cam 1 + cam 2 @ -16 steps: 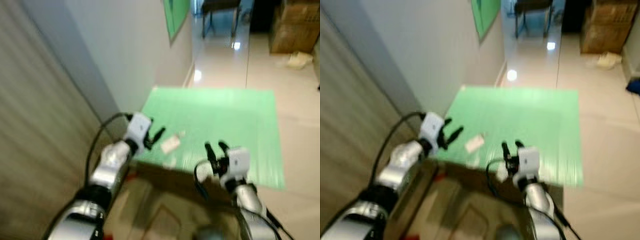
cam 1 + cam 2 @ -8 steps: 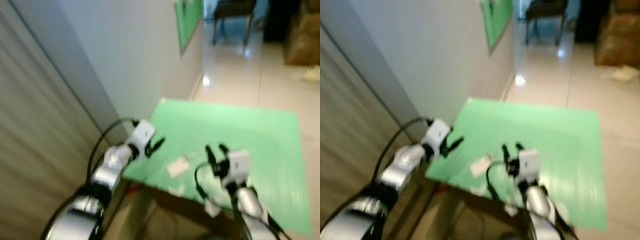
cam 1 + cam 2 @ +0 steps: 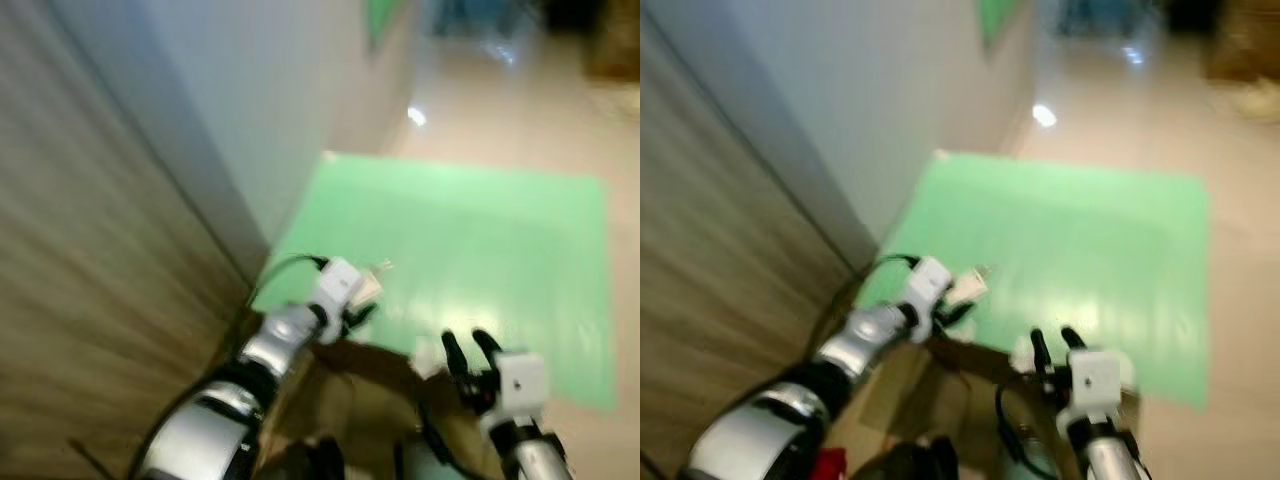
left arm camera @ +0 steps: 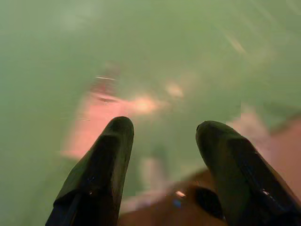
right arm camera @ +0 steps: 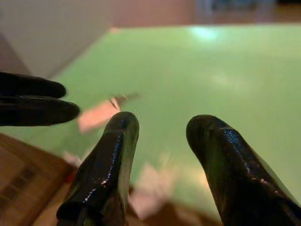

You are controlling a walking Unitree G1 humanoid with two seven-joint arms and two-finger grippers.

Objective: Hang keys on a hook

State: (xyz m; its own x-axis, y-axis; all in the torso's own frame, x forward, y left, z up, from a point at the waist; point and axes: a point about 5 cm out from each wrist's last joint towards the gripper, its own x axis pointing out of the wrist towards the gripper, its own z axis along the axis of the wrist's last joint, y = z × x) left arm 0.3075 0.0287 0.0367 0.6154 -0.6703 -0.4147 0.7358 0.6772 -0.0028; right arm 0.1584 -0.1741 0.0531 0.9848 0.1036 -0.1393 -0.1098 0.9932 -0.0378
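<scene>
Blur over every view; robot likely mid-step, so counts are tentative.

Far left of the head views: brown wood-grain panel, then pale grey wall. No hook made out on either.

Left claw, lower centre-left of the frame, reaches out over the near edge of the flat green mat. Fingers apart, nothing between them (left wrist view shows clear gap). Held out and low, probably because the target lies just ahead of it.

Just past that claw: one pale rectangular tag with a small metallic bit at its end, lying flat on the mat. Judged to be the keys with fob; too smeared to confirm. In the left wrist view it reads as a pinkish blur beyond the fingertips, not touching.

Brown cardboard-like slab lies under both arms at bottom centre.

Right claw, lower right, fingers apart, empty, pointing up-frame over the mat edge; seems on standby.

Count: two claws, one tag, one mat, two or three white scraps near the mat edge.
</scene>
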